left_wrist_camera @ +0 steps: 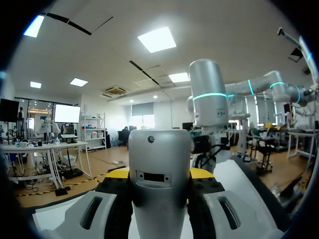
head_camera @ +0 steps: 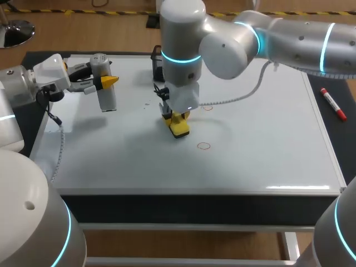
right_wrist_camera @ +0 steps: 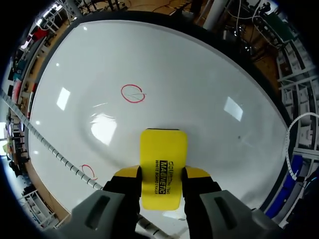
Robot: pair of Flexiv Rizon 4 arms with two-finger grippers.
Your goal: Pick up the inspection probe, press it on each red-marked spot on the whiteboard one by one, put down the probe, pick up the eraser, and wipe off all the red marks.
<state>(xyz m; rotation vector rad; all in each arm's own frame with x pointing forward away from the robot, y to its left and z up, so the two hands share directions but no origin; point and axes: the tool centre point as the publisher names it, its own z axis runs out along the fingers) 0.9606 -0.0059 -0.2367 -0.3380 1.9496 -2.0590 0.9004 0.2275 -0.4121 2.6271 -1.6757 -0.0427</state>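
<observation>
My left gripper (head_camera: 104,82) hovers over the whiteboard's (head_camera: 267,139) far left, shut on the inspection probe (head_camera: 105,92), a silver-white cylinder hanging upright. In the left wrist view the probe (left_wrist_camera: 159,184) fills the gap between the yellow tips of that gripper (left_wrist_camera: 159,174). My right gripper (head_camera: 177,119) stands near the board's middle, shut on the yellow eraser (head_camera: 179,128), which is low at the board's surface. Two red circles (head_camera: 204,146) (head_camera: 207,107) lie to its right. In the right wrist view, my gripper (right_wrist_camera: 162,174) holds the eraser (right_wrist_camera: 163,159), with one circle (right_wrist_camera: 132,93) ahead and another (right_wrist_camera: 88,172) beside it.
A red marker (head_camera: 334,104) lies on the dark table to the right of the board. A black object (head_camera: 157,61) sits at the board's far edge behind my right arm. A corrugated cable (head_camera: 58,144) from my left arm trails over the board's left side.
</observation>
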